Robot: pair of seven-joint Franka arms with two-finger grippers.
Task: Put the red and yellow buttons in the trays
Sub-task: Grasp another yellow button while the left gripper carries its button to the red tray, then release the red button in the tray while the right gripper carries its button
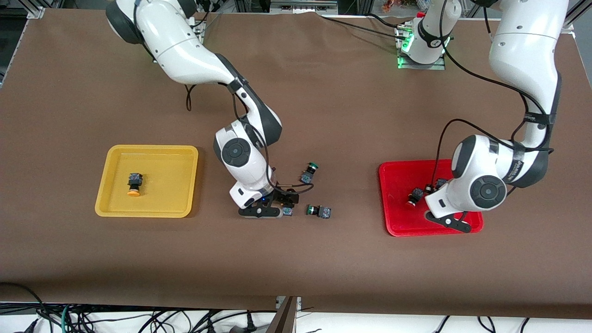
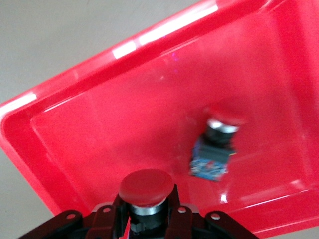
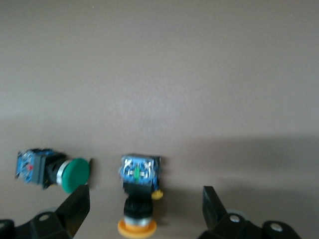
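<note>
My left gripper (image 1: 434,186) is over the red tray (image 1: 397,222), shut on a red button (image 2: 146,189) by its body, cap outward. A second red button (image 1: 415,197) lies on its side in that tray and also shows in the left wrist view (image 2: 215,149). My right gripper (image 1: 286,206) is low at the table's middle, open, fingers (image 3: 75,209) on either side of a yellow button (image 3: 138,199) lying on the table (image 1: 287,211). Another yellow button (image 1: 134,183) lies in the yellow tray (image 1: 106,203).
Two green-capped buttons lie on the brown table beside my right gripper: one (image 1: 319,211) toward the left arm's end, one (image 1: 310,172) farther from the front camera. One green cap (image 3: 72,174) shows close to a right finger.
</note>
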